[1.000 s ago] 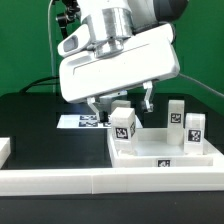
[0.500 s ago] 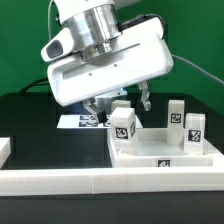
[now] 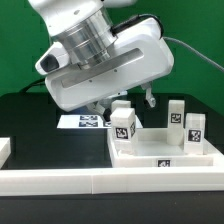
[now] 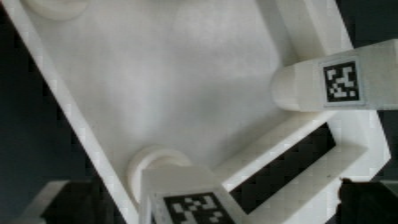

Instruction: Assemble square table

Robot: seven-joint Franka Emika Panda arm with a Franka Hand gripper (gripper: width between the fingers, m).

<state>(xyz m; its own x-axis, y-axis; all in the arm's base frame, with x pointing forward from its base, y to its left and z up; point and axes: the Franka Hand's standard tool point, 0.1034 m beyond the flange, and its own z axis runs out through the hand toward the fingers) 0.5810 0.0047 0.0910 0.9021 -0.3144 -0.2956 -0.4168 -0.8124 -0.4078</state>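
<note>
Tool (image 3: 122,104) first: its two dark fingers hang spread wide with nothing between them, just above the tabletop (image 3: 160,140) at roughly its ten o'clock corner.

From my seat, that tabletop is a white tray with a raised rim, lying flat on the black bench (image 3: 30,120), pushed up against the long white border wall (image 3: 60,180) that runs along its six o'clock edge. Four short tagged legs (image 3: 124,124) stand upright in the tray: two near ten o'clock right below the tool, two more (image 3: 177,115) (image 3: 194,129) side by side toward two o'clock. My wrist view shows the tray's smooth inner floor (image 4: 178,100) with two tagged leg tops (image 4: 338,85) close by.

I judge the legs to be light, rigid plastic, slick on their faces and easy to tip. I would pinch the nearest one across two opposite flat sides, low enough to keep it from rocking. The marker board (image 3: 85,122) sits at nine o'clock of the tray, behind the tool.
</note>
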